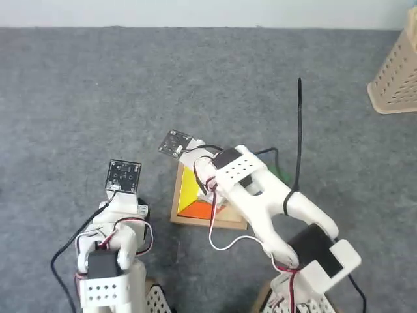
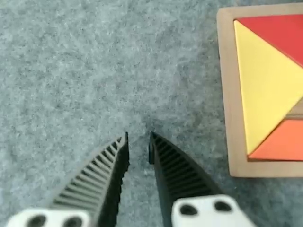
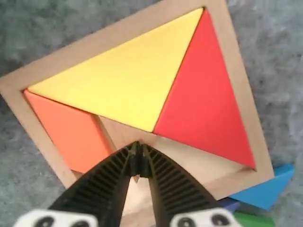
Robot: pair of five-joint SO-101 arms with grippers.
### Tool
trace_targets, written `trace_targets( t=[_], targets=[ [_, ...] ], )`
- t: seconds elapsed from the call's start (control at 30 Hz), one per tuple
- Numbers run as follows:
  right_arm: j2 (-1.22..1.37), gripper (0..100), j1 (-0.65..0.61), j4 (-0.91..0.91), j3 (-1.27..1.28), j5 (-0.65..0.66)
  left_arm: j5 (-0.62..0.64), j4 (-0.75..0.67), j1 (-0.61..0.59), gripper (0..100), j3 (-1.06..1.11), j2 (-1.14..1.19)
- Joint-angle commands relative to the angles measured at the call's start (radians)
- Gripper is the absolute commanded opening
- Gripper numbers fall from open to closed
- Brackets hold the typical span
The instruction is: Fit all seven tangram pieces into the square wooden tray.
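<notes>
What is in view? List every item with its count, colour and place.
wooden tray: 1, light wood, on the mat under the right arm
yellow triangle: 1, yellow, in the tray
red triangle: 1, red, in the tray, edge to edge with the yellow
orange piece: 1, orange, in a tray corner
blue piece: 1, blue, outside the tray by its rim
green piece: 1, green, outside, beside the blue
basket: 1, beige, far corner
cable: 1, black, beyond the tray
grey mat: 1, covers the table
left tool: 1, black, slightly open over bare mat
right tool: 1, black, shut over the tray's bare floor
</notes>
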Motion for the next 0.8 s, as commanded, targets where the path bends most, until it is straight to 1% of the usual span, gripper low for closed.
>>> trace_targets(
  t=[0.0,0.13,0.27,0.37,0.47,0.57,0.6,0.7,0.77],
  targets=[
    [0.015,0.6,-0.036,0.001,-0.046,-0.011,0.008,0.000,0.002,7,-0.008,-0.021],
    [-0.036,0.6,-0.024,0.035,-0.046,-0.011,0.008,0.000,0.002,7,-0.008,-0.021],
    [-0.200,0.6,-0.008,0.122,-0.044,-0.011,0.008,0.000,0.002,7,-0.008,-0.021],
    [-0.321,0.6,0.036,0.197,-0.041,-0.008,0.008,0.000,0.002,7,-0.008,-0.021],
    [-0.395,0.6,0.137,0.246,-0.041,-0.002,0.008,0.000,0.002,7,-0.008,-0.021],
    [-0.386,0.7,0.265,0.294,-0.043,0.046,0.008,0.000,0.002,7,-0.008,-0.021],
    [-0.372,0.7,0.309,0.302,-0.038,0.043,0.008,0.000,0.002,7,-0.008,-0.021],
    [-0.318,0.7,0.429,0.294,-0.020,-0.026,0.008,0.000,0.002,7,-0.008,-0.021],
    [-0.274,1.6,0.481,0.277,-0.012,-0.041,0.008,0.000,0.002,7,-0.008,-0.021]
  ],
)
